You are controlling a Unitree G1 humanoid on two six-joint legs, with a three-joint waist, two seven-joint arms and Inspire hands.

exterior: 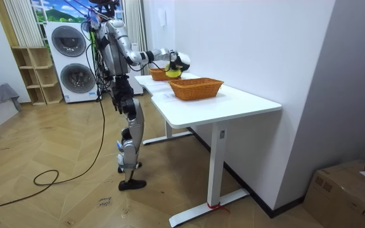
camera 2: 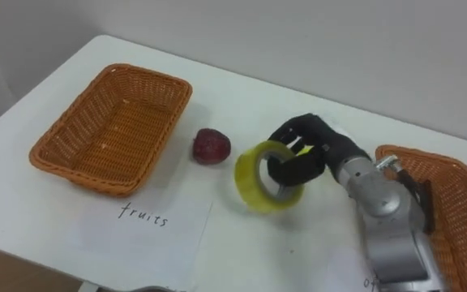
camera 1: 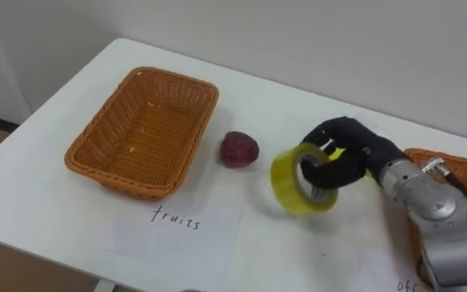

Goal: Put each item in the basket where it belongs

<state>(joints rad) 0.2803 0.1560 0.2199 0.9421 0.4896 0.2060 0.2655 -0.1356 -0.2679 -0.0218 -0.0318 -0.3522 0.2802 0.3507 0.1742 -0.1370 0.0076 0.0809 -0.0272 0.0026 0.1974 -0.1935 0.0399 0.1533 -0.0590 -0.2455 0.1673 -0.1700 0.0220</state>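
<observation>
**A:** The right hand [camera 1: 353, 148] is gripping the yellow tape roll [camera 1: 284, 182], its dark fingers curling through the roll's hole. It is holding the roll tilted and, as far as I can judge, just clear of the white table [camera 1: 242, 89].

**B:** So the tape is hanging in the hand and isn't sorted yet?

**A:** Right, it is sitting in no basket. The nearest one, the wicker basket [camera 2: 454, 188] just behind the wrist on the hand's own side, is holding something dark, partly hidden by the arm.

**B:** And what is lying on the other side of the hand?

**A:** A red fruit [camera 1: 239, 150] is resting on the table just past the roll, close to it but apart. A sheet of paper with handwriting [camera 1: 177, 229] is lying a little further off, toward the table's front edge.

**B:** And furthest away?

**A:** The second wicker basket [camera 1: 140, 130] is sitting well apart from the hand, beyond the fruit, and it is holding nothing.

**B:** Then nothing is done?

**A:** I'm judging it as barely begun. The tape is waiting to go into the basket by the wrist, and the fruit is waiting to go into the far one.
</observation>
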